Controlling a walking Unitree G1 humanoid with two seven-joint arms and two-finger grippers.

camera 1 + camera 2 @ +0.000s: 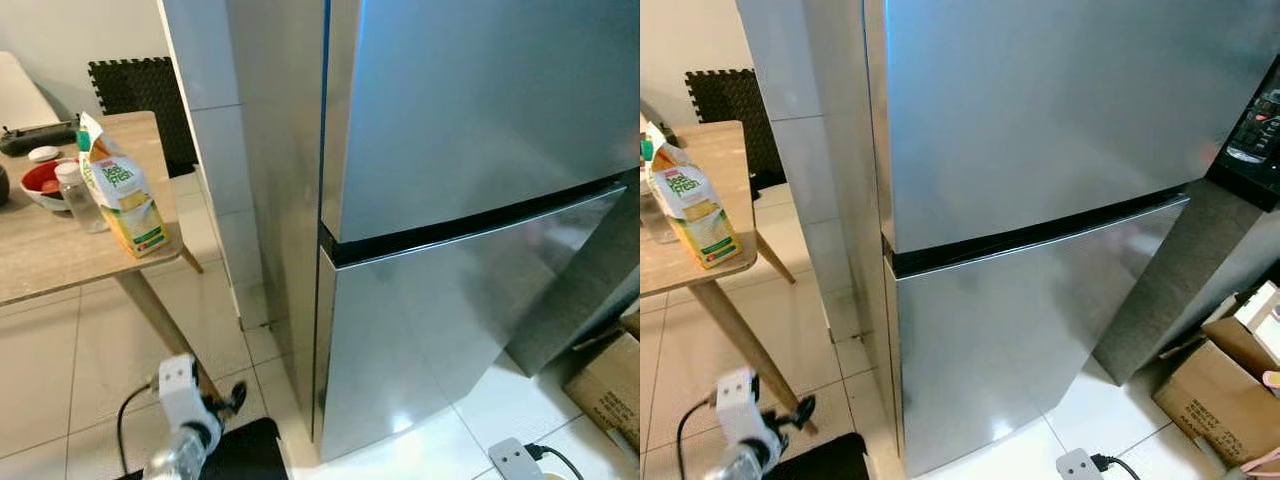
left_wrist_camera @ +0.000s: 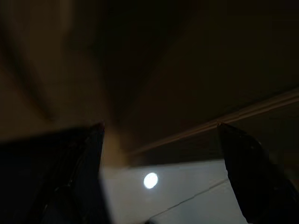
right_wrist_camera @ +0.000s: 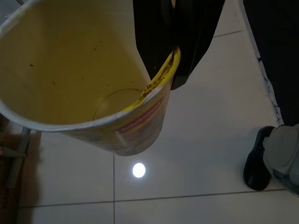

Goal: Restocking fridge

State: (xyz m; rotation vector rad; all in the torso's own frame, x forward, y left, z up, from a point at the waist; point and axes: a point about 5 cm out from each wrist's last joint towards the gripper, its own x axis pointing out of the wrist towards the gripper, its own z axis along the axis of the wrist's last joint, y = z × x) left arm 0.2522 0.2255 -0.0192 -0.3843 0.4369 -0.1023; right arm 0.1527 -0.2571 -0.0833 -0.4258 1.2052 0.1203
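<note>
— Where's the fridge?

— Straight ahead, a stainless two-door fridge [image 1: 470, 200], filling everything from twelve round to three o'clock. Both doors are closed; a dark seam runs between the upper door and the lower door [image 1: 1010, 330].

— And the things to go in it?

— There's a yellow and green juice carton [image 1: 122, 190] standing upright near the edge of a wooden table [image 1: 50, 255], out at about ten o'clock. A small clear bottle [image 1: 78, 197] stands just beside it, and past that a red bowl [image 1: 42, 183].

— What is the robot holding?

— The right gripper [image 3: 175, 56] has its two black fingers pinched together on the rim of a yellow paper cup [image 3: 79, 79], one finger inside the wall and one outside. The cup hangs tilted over white floor tiles [image 3: 196, 154], and it looks empty inside.

— The left one?

— The left gripper [image 2: 159, 154] has its fingers well apart with nothing between them; that wrist view is very dark and blurred. The left arm [image 1: 185, 420] shows low down at about seven o'clock, beside a table leg.

— Anything else around?

— A cardboard box [image 1: 1220, 390] on the floor at four o'clock, against the grey cabinet side, and the right arm's white camera mount [image 1: 515, 458] at five o'clock. A black foam mat [image 1: 140, 95] leans on the wall behind the table.
</note>
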